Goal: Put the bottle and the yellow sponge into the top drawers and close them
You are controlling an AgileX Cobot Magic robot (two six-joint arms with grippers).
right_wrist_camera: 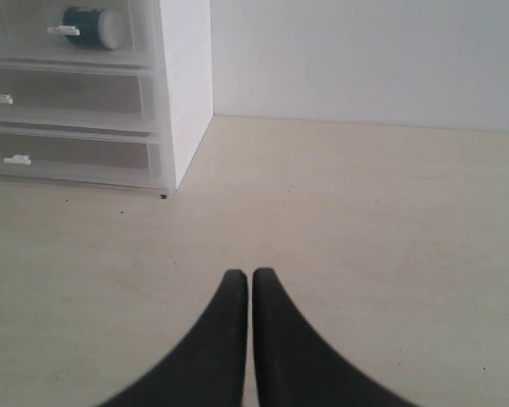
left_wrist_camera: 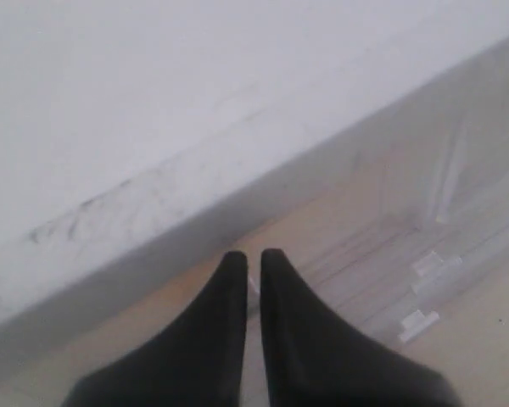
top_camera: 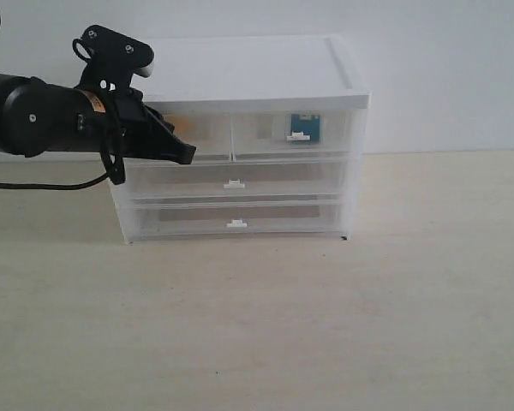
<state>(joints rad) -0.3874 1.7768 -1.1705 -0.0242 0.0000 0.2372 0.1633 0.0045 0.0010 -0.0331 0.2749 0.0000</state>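
Drawer [top_camera: 209, 137] holding yellow sponge [top_camera: 178, 123] is being pressed by closed, empty left fingers [top_camera: 176, 149]; overpushing may skid cabinet [top_camera: 240, 68]; right fingers [right_wrist_camera: 234, 339] closed.

White cabinet [top_camera: 240, 68] with clear top drawers [top_camera: 261, 128], teal-labelled white bottle [right_wrist_camera: 89, 25], black left gripper [top_camera: 187, 154], pale beige table [top_camera: 325, 325].

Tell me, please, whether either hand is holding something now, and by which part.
Nothing is held: the left hand and the right hand are both shut and empty.
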